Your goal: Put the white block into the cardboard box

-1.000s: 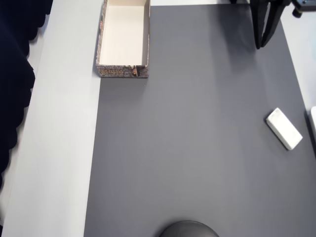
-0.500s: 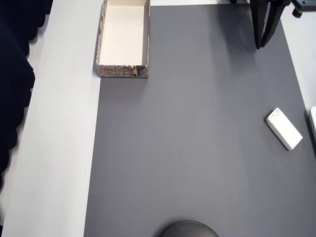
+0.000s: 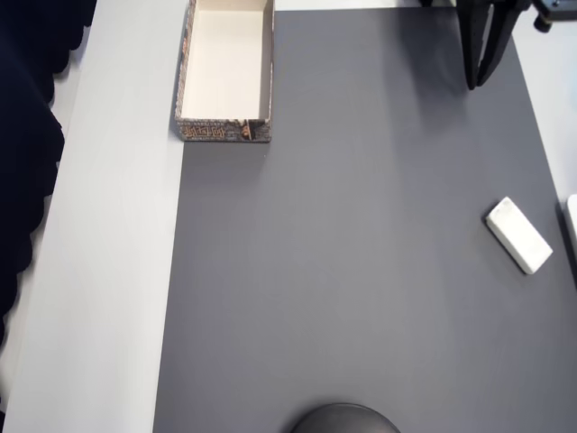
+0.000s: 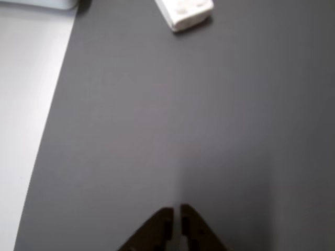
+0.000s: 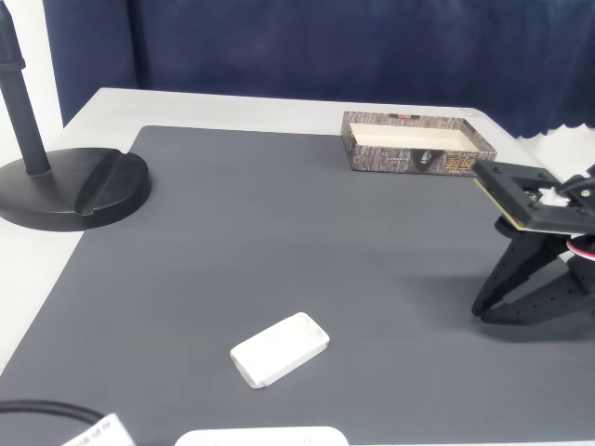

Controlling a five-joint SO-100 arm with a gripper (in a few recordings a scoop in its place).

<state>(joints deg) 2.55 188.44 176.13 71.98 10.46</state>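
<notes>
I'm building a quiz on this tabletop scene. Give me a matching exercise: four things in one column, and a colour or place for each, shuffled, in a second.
1. white block
2. cardboard box
3. gripper
4. round stand base

A. black, at the left edge in the fixed view
B. tips low over the grey mat, nothing between them
C. lying flat on the grey mat, far from the box
D. at the mat's far edge, cream inside, empty

Pairs: 1-C, 2-D, 3-B, 4-A

White block (image 3: 518, 235) is lying diagonally at the grey mat's (image 3: 361, 271) right edge. Cardboard box (image 3: 225, 131) is sitting far off, top left. Gripper (image 3: 480, 83) is pointing down, fingertips nearly meeting.
</notes>
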